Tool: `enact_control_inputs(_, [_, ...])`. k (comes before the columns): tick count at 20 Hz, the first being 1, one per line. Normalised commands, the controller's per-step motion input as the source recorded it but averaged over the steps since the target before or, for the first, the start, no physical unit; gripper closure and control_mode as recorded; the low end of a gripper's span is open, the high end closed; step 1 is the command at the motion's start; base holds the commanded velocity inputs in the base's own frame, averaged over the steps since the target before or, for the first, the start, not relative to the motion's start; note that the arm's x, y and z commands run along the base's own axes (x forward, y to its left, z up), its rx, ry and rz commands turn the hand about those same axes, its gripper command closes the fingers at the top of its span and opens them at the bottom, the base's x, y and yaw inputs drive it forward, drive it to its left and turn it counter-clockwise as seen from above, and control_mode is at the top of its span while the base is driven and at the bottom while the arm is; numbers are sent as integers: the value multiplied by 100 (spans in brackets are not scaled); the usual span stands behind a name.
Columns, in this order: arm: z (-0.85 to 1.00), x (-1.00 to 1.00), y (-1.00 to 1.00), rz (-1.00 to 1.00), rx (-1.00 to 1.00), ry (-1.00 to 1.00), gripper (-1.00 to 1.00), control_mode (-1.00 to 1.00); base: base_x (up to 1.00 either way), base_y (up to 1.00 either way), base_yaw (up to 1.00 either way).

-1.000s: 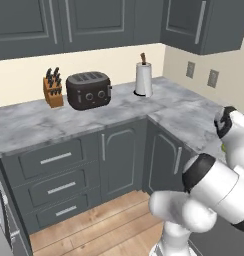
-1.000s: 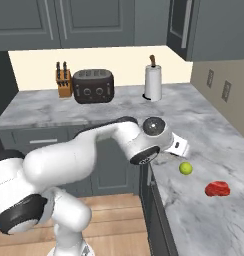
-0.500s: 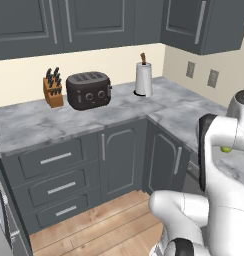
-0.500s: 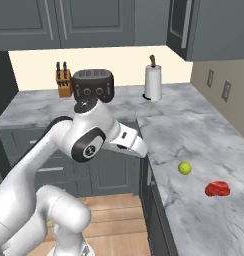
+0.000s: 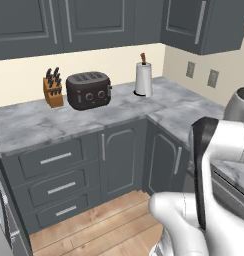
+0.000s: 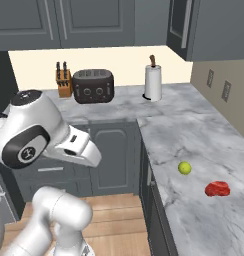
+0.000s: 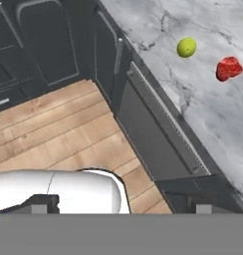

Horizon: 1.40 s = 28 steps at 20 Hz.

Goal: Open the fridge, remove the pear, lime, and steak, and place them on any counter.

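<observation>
A grey-and-white marbled stone counter runs in an L along two walls of the kitchen, over dark grey cabinets and drawers with silver handles, and a light wooden plank floor lies below. More dark grey wall cupboards hang above a cream wall. At the back of the counter stand a wooden knife block, a black four-slot toaster just beside it, and a white paper-towel roll on an upright holder near the corner.

The small roundish bright yellow-green lime sits on the right-hand run of the counter, near its front edge. The small flat irregular red steak lies on the same stretch, near the lime but not touching it, a little closer to the camera in the right base view. In the hand view both rest on the marble at the upper right.

The two-finger gripper hangs over the floor in front of the cabinets, its dark tips spread wide apart with nothing between them
</observation>
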Motion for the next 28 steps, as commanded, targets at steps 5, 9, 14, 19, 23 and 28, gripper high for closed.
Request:
enact_control_inputs(5, [2,10,71,34,3,-11,-100,-100,0,0,0])
enact_control_inputs(9, [0,0,21,18,0,-2,-100,100,-16,42,14])
enact_control_inputs(14, [0,0,0,0,0,0,-100,100,-43,100,18])
enact_control_inputs(19, [0,0,0,0,0,0,-100,100,-45,100,7])
enact_control_inputs(23, [0,0,0,0,0,0,-100,100,-30,100,4])
enact_control_inputs(28, [0,0,0,0,0,0,-100,100,-26,100,2])
